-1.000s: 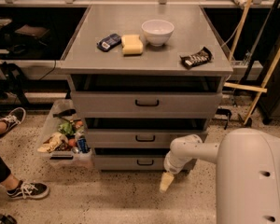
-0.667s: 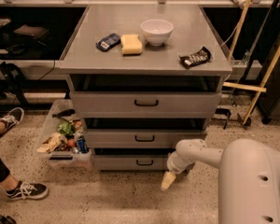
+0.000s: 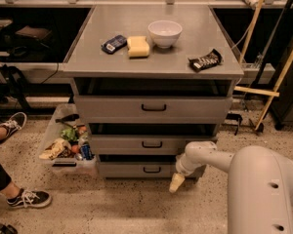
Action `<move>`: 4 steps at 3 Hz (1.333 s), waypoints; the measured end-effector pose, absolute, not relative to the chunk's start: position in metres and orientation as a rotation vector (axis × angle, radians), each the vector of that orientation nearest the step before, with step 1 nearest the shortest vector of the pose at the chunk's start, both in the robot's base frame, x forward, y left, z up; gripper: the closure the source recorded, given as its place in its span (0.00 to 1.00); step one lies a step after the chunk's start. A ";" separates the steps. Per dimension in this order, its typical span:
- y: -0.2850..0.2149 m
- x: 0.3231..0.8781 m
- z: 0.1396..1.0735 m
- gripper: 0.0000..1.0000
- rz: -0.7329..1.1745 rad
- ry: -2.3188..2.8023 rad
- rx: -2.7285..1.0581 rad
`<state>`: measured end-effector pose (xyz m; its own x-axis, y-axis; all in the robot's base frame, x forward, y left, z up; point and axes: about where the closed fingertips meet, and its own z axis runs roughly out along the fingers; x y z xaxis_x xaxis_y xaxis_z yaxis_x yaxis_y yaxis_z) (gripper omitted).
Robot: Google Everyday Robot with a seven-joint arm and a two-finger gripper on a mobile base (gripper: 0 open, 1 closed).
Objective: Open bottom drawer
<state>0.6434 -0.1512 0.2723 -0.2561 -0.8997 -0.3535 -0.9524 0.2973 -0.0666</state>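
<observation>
Closest in, my white arm [image 3: 263, 189] fills the lower right, elbow bent and the forearm reaching left and down. I go in this low because the target sits just off the floor.

My gripper [image 3: 177, 182] hangs tip down, close to the floor, in front of the right end of the cabinet. Whether the jaws are apart or together, I cannot tell from here. They hold nothing that I can see.

Off to the left, someone's shoe [image 3: 27, 198] is planted on the floor, well apart from me.

Now the target: the bottom drawer [image 3: 127, 170] looks pushed in, not yet opened. Its small black handle [image 3: 152, 169] sits at the centre of the slim front. That puts it left of my gripper and a touch higher, near but not met. So I judge the next job is to slide left and rise onto that loop.

Beside the drawer's left end stands a clear bin [image 3: 52, 126] of odds and ends.

Above come the middle drawer [image 3: 117, 144] and the tall top drawer [image 3: 107, 108].

Furthest back, the tabletop [image 3: 195, 33] carries a bowl [image 3: 164, 32], a sponge [image 3: 138, 46] and two wrapped snacks.
</observation>
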 end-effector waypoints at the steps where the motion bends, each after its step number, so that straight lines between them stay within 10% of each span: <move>1: -0.139 0.655 0.246 0.00 0.239 2.224 -1.661; 4: -0.135 0.694 0.204 0.00 0.200 2.212 -1.571</move>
